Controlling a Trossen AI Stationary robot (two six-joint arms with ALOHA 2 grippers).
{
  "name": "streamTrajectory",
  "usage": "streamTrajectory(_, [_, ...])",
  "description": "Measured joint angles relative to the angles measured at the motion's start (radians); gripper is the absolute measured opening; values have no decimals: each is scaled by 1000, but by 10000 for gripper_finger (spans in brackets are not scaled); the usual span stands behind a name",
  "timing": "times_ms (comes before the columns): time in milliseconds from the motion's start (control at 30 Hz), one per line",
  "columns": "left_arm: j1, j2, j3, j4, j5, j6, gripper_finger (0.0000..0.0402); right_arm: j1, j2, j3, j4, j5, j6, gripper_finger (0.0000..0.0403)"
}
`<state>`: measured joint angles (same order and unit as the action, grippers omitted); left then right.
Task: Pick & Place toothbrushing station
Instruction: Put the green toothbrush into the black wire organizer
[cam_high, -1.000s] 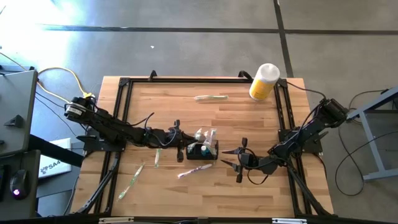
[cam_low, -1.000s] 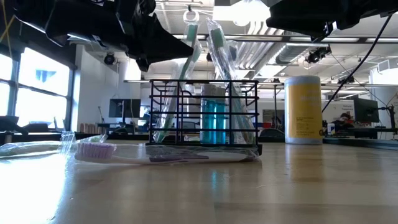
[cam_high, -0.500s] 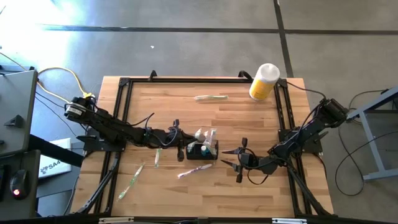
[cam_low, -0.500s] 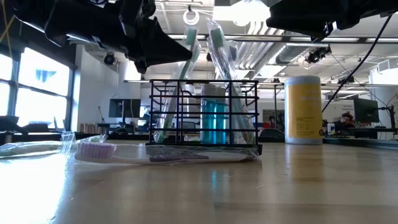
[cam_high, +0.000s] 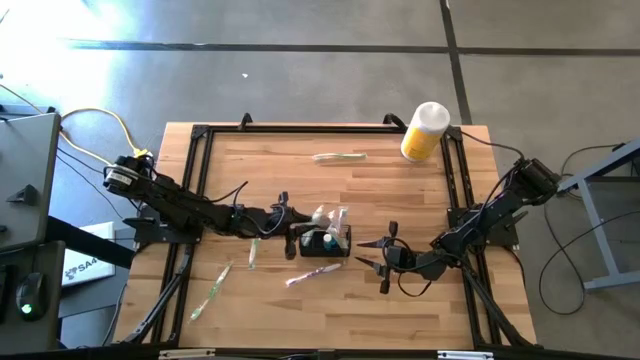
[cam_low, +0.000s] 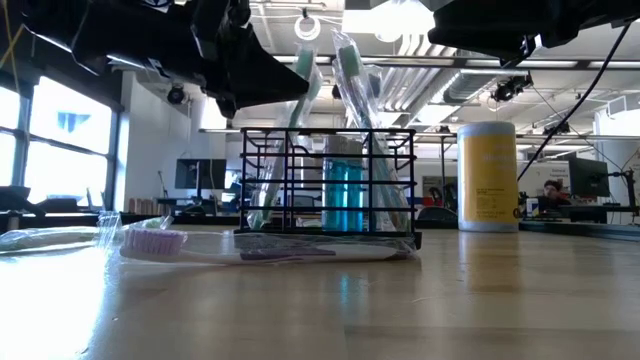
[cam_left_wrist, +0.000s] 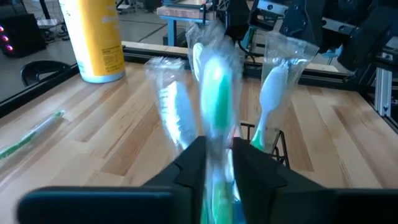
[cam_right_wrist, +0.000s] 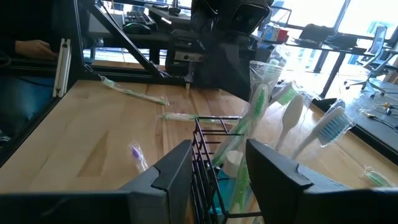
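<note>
Halfway along the wooden table (cam_high: 400, 195), nearer its front edge, looking down on the toothbrushing station (cam_high: 326, 241): a small black wire box sitting upright, holding several wrapped brushes and a blue tube (cam_low: 345, 192). Noting the left gripper (cam_high: 295, 239) right at one side of the box, starting to open around a green wrapped toothbrush (cam_left_wrist: 214, 93) that is standing up out of it. Noting the right gripper (cam_high: 371, 251) just beside the opposite wall, holding its fingers (cam_right_wrist: 168, 177) partly apart, with the wire wall showing between them in the right wrist view. Judging the box as light, stiff and open-meshed, probably sliding easily on smooth wood and tipping if pushed high up, given its tall leaning contents. Favouring a hold on a top rim wire or side wall, not on the crinkly, slippery wrappers. Leaving aside a yellow bottle (cam_high: 424, 131) at the far corner and a loose toothbrush (cam_high: 314, 273) lying by the box's front.
</note>
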<state>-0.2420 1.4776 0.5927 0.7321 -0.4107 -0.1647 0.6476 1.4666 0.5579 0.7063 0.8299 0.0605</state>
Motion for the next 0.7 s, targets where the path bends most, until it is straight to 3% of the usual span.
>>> streamTrajectory(233, [0, 0, 0, 19, 0, 4, 131, 0, 0, 0, 0, 0, 0, 144])
streamTrajectory(700, [0, -113, 2, 7, 0, 63, 133, 0, 0, 0, -1, 0, 0, 144])
